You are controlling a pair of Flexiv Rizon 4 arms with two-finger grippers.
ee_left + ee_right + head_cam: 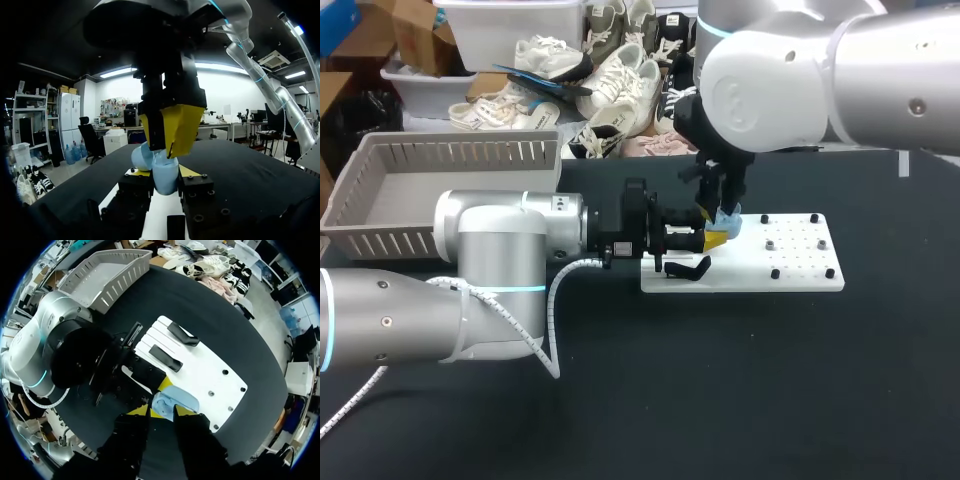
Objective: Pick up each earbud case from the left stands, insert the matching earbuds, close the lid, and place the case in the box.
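A light blue earbud case (728, 222) hangs over the left part of the white board (800, 275). My left gripper (713, 240) comes in level from the left and is shut on it. In the left wrist view the case (165, 176) sits between its black fingers (135, 186), lid tilted back. My right gripper (722, 206) points straight down onto the case. Its yellow tips (176, 127) are shut on the top of the case. From the right wrist view the case (175, 401) lies right under that gripper (162, 412).
Two black stands (182, 334) (165, 357) sit on the board's left end, one of them (685, 268) just below my left gripper. Small black pegs (775, 273) dot the board's right half. A grey slatted basket (440, 170) stands at the table's back left.
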